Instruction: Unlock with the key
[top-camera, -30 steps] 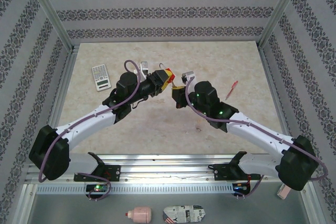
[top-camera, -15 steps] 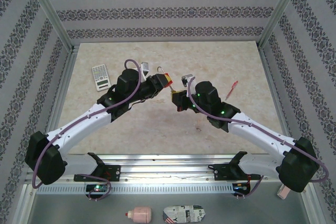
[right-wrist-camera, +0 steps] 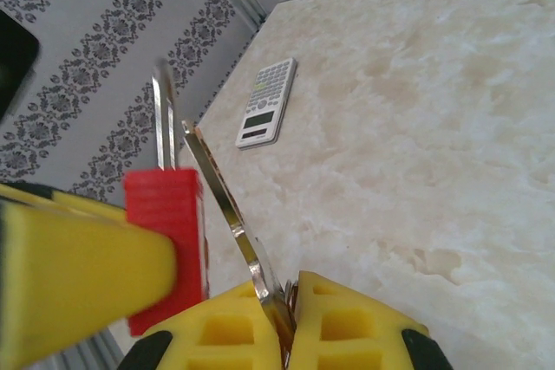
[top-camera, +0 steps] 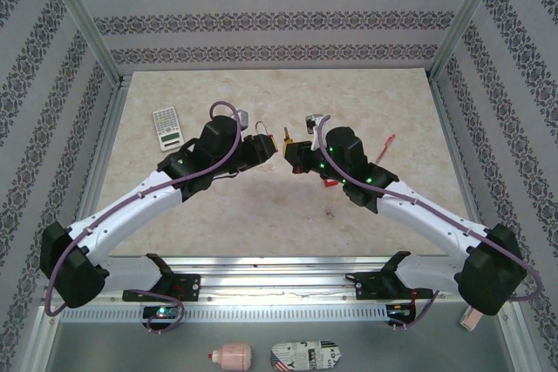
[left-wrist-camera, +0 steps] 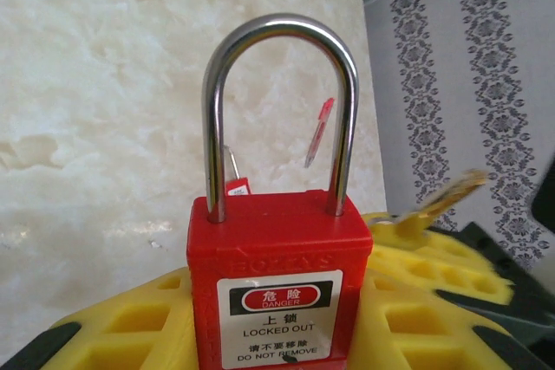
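Toward the left edge of the desk (top-camera: pixel 261 224), in its far half, a calculator (top-camera: pixel 167 128) lies flat, well apart from both arms.

The left arm (top-camera: pixel 131 206) rises from its base at the near left corner and stretches diagonally toward the middle of the desk, with its wrist turned right. The left gripper (top-camera: pixel 261 145) is clamped on a red padlock (left-wrist-camera: pixel 277 292), which stands upright between the yellow pads (left-wrist-camera: pixel 416 301). The pads cover the lower body and underside of the lock and cut off its label. Its steel shackle (left-wrist-camera: pixel 282 23) sits down in the body on both legs. From above the lock is hard to make out behind the wrist.

Just right of the lock is a brass key (right-wrist-camera: pixel 221 201), blurred in the left wrist view. Whether its blade touches the lock body cannot be told. The right gripper (right-wrist-camera: pixel 289 301) is pinched narrowly on the key's head, which is buried between its pads.

The right arm (top-camera: pixel 418 211) reaches in from the near right corner, with its elbow low and its wrist facing left, tip to tip with the other arm over the middle of the desk.

On the desk beyond, a small red tag (left-wrist-camera: pixel 236 186) with a metal piece is too small to identify. A red pen (top-camera: pixel 385 147) lies toward the right edge.
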Robot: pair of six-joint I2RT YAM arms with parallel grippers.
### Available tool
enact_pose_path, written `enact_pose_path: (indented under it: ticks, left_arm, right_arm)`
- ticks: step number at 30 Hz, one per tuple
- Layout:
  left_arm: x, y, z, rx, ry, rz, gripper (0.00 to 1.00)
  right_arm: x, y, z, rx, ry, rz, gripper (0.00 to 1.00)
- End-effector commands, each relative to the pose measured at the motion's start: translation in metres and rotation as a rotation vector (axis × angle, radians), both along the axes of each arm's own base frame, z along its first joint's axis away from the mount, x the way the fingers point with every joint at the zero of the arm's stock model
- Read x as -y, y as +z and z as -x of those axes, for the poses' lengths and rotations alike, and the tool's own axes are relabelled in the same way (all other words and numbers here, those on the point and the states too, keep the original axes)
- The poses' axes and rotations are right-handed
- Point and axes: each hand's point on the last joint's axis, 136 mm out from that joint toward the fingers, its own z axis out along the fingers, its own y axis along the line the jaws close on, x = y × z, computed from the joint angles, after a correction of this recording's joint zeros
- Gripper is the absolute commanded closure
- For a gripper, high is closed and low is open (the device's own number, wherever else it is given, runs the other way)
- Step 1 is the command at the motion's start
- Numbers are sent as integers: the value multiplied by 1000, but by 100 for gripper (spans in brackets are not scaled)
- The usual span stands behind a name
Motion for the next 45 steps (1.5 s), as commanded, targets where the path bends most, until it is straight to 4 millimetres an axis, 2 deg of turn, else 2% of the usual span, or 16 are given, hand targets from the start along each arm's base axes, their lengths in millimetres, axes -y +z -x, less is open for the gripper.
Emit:
enact_pose_path:
  ticks: [1, 5, 10, 16, 24, 30, 35, 40, 45]
  left_arm:
    - [-9, 43, -3, 137, -4, -20, 100]
    - [-4, 61, 1, 182, -68, -25, 100]
    - [-14, 64, -1, 218, -71, -138, 100]
    - [-4, 62, -9, 227, -138, -228, 100]
    - [-9, 49, -17, 209, -110, -309, 100]
    - [-4, 52, -21, 218, -96, -273, 100]
    - [3, 54, -17, 221, -97, -233, 100]
    - [3, 44, -15, 208, -101, -248, 100]
    - [4, 44, -13, 212, -103, -234, 100]
  right_arm:
    - [-8, 6, 10, 0, 47, -36, 100]
    - [-8, 3, 19, -13, 85, -23, 100]
    - [-13, 1, 30, -44, 139, -64, 100]
    - [-29, 6, 38, -55, 193, -93, 100]
    - [-37, 12, 39, -48, 202, -97, 100]
    - [-44, 8, 36, -59, 208, -95, 100]
    - [-44, 6, 31, -57, 187, -99, 100]
    - [-44, 14, 29, -45, 186, -118, 100]
    - [-42, 13, 25, -56, 177, -144, 100]
